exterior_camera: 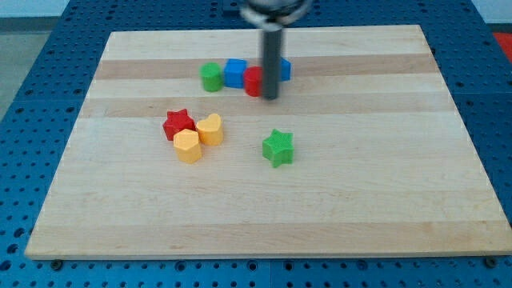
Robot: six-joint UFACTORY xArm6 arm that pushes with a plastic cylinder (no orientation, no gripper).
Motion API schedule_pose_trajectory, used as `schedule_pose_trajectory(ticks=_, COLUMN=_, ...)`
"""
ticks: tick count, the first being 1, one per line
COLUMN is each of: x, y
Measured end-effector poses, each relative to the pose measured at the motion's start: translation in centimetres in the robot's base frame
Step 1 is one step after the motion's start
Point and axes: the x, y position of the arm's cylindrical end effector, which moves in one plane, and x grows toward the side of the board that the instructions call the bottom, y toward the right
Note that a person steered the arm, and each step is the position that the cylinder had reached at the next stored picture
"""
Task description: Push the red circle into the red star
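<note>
The red circle point(254, 81) sits near the view's top centre, partly hidden by my rod. My tip point(271, 98) is right against its right side. The red star point(178, 124) lies to the lower left of the circle, well apart from it. A blue block point(235, 73) touches the circle's left side, and a green block point(211, 77) sits left of that. Another blue block point(285, 70) peeks out behind the rod on the right.
A yellow heart-like block point(210, 129) and a yellow hexagon point(187, 146) press against the red star's right and lower sides. A green star point(278, 147) stands alone below the rod. The wooden board point(384, 200) rests on a blue perforated table.
</note>
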Motion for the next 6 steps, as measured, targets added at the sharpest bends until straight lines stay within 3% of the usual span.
schedule_pose_trajectory(ticks=1, x=0.5, y=-1.5)
schedule_pose_trajectory(ticks=3, x=-2.8, y=10.7)
schedule_pose_trajectory(ticks=4, x=-6.8, y=12.2)
schedule_pose_trajectory(ticks=5, x=-6.7, y=5.7)
schedule_pose_trajectory(ticks=6, x=-4.0, y=-7.1)
